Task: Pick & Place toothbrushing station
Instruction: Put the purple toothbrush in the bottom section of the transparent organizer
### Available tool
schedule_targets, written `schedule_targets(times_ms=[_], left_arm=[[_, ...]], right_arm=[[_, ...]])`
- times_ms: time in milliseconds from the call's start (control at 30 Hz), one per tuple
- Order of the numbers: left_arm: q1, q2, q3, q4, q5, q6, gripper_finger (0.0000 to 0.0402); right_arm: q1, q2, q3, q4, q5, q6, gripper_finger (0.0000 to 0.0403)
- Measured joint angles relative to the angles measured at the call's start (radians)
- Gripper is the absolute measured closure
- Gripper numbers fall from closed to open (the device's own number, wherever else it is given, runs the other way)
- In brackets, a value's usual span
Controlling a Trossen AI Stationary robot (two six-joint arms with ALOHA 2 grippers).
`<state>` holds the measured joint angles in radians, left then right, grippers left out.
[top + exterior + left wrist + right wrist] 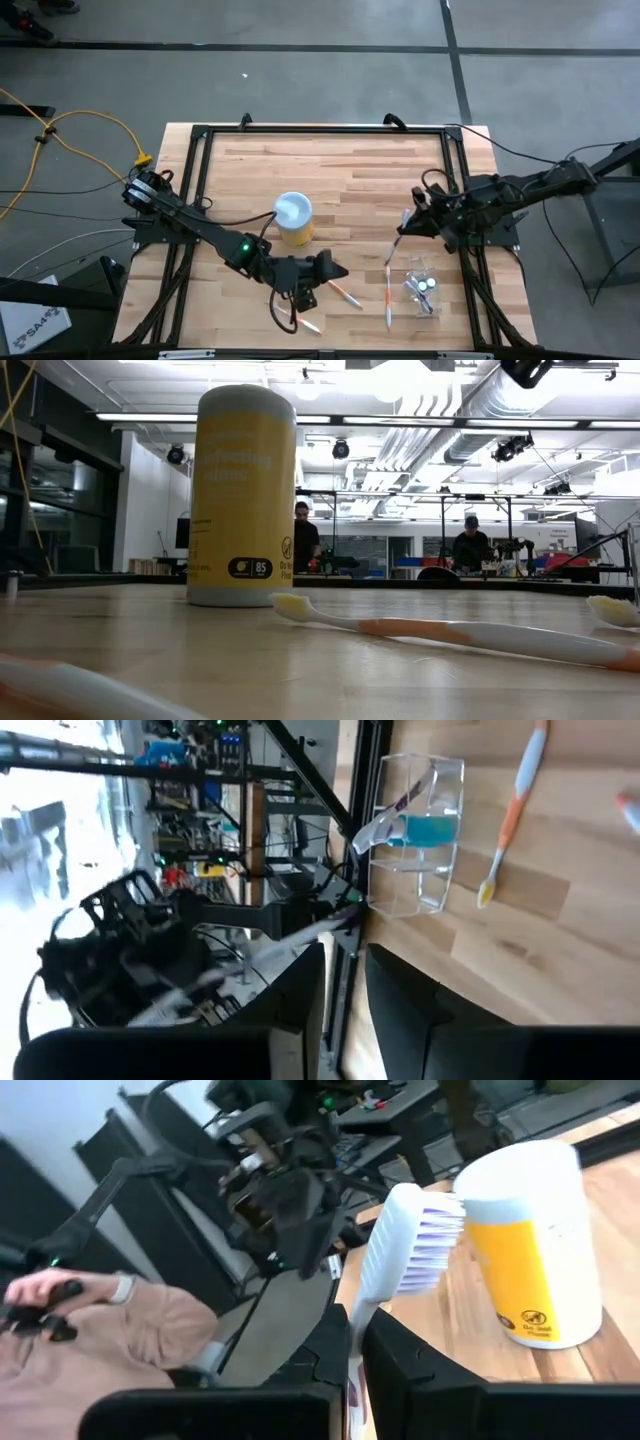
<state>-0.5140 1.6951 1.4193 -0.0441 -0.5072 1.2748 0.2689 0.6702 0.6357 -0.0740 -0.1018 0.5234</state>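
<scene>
My right gripper point(410, 226) is above the table's right half, shut on a white toothbrush point(405, 1245) with purple-white bristles. The clear holder cup point(420, 285) stands near the right front, with teal bottles point(430, 828) inside. An orange-and-white toothbrush point(388, 295) lies flat beside the cup and shows in the left wrist view point(510, 815). Two more toothbrushes point(345, 293) point(305, 322) lie by the front edge. My left gripper point(332, 268) hovers over them, its fingers a narrow gap apart point(345, 990) and empty. My right gripper pinches the white toothbrush by its handle point(352, 1348), just below the neck, between its two fingers. The head point(410, 1230) sticks out past the fingertips, bristles facing the yellow canister. The brush is lifted clear of the table, its long end point(390, 256) slanting toward the near edge.
A yellow wipes canister point(294, 218) with a white lid stands upright mid-table and shows in the low view point(245, 495). A black frame point(320, 130) borders the wooden table. A person's hand in a pink sleeve point(100, 1320) shows beyond the table's left side.
</scene>
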Motion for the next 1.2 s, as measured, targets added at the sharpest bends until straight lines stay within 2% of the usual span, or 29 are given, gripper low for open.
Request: schedule_targets(times_ms=[300, 533, 833, 1033, 1200], left_arm=[[0.0, 0.0, 0.0, 0.0, 0.001, -0.198, 0.0333], [0.0, 0.0, 0.0, 0.0, 0.011, -0.28, 0.0333], [0.0, 0.0, 0.0, -0.001, 0.012, -0.308, 0.0333], [0.003, 0.0, 0.0, 0.0, 0.013, -0.308, 0.0333], [0.003, 0.0, 0.0, -0.001, 0.013, -0.308, 0.0333]], right_arm=[[0.088, -0.105, -0.001, -0.094, 0.025, -0.085, 0.0395], [0.15, -0.178, -0.001, -0.132, 0.037, -0.176, 0.0395], [0.236, -0.259, -0.001, -0.283, 0.121, -0.204, 0.0395], [0.309, -0.265, -0.001, -0.34, 0.112, -0.19, 0.0395], [0.377, -0.265, -0.001, -0.348, 0.057, -0.18, 0.0395]])
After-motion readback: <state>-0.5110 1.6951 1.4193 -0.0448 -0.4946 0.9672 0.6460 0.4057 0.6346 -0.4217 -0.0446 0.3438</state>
